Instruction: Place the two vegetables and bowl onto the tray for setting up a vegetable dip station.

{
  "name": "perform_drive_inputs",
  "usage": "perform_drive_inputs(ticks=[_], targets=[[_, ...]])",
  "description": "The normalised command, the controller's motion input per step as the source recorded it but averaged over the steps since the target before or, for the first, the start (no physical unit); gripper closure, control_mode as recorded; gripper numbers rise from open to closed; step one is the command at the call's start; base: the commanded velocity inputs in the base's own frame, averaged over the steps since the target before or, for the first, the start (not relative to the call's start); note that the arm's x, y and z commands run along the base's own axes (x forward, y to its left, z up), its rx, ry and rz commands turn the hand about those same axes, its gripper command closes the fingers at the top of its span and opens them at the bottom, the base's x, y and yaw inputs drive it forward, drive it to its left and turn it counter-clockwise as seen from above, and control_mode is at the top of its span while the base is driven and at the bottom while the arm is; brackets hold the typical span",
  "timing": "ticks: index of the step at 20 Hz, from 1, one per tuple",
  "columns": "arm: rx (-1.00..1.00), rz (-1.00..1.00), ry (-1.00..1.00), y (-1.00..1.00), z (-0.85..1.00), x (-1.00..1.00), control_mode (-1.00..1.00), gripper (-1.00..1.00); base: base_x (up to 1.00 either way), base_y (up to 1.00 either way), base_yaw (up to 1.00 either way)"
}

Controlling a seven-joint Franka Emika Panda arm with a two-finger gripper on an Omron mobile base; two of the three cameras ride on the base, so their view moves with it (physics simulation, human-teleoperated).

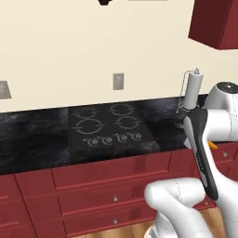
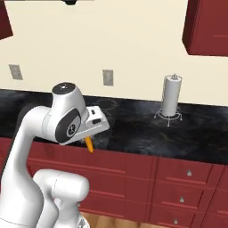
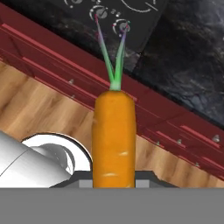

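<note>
Pinching the carrot lengthwise, gripper closed on its lower end, stem pointing outward, lifted off the black counter for carrying to tray.

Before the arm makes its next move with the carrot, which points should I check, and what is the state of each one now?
1. Carrot is in the gripper: ok; it stands up between the jaws in the hand view.
2. Carrot is lifted free of the counter: ok; in the right base view its orange tip hangs below the hand, in front of the drawers.
3. Tray is in sight as a goal: cannot tell.
4. Bowl location known: cannot tell.
5. Paper towel holder stands apart from the hand: ok.
6. Stove has nothing on it in the way: ok.
</note>
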Motion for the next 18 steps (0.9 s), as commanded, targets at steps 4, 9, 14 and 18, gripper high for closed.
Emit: perform_drive_inputs(ticks=[4, 9, 14, 18], targets=[[0.00, 0.00, 0.00, 0.00, 0.00, 0.00, 1.00, 1.00, 0.00, 1.00, 0.00], [0.00, 0.00, 0.00, 0.00, 0.00, 0.00, 1.00, 1.00, 0.00, 1.00, 0.00], [0.00, 0.00, 0.00, 0.00, 0.00, 0.00, 1.00, 1.00, 0.00, 1.00, 0.02], [0.00, 0.00, 0.00, 0.00, 0.00, 0.00, 1.00, 1.00, 0.00, 1.00, 0.03]])
